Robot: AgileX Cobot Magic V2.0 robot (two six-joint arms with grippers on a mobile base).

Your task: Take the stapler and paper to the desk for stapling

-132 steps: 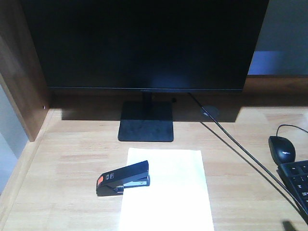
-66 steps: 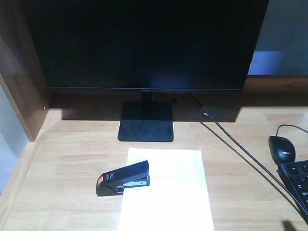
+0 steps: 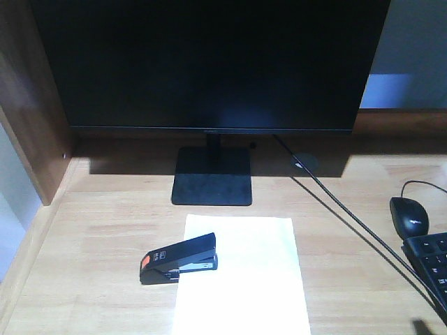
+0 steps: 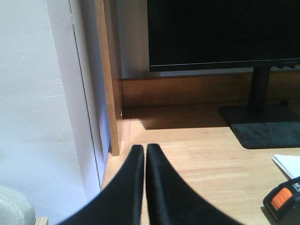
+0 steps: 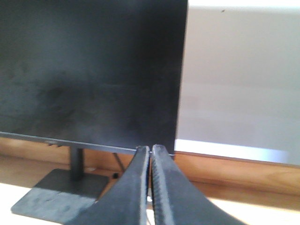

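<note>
At the far left a dark wooden side panel (image 3: 31,105) rises from the worktop (image 3: 98,230). The left pincer (image 4: 144,154) hangs low near that panel with its two black fingers pressed together and nothing between them. Next comes the stapler (image 3: 179,257), lying at a slant with its orange-red patch toward the left; its left end rests on bare wood and its right end lies on the left edge of the paper (image 3: 244,279) (a plain white sheet running off the near edge of the front view). Behind them stands the monitor (image 3: 209,63) on its flat square base (image 3: 212,176). The right pincer (image 5: 150,154) faces the monitor's right edge, likewise closed and empty. Farther right, a cable (image 3: 349,216) crosses the worktop toward a mouse (image 3: 411,216) and the corner of a keyboard (image 3: 429,262).
</note>
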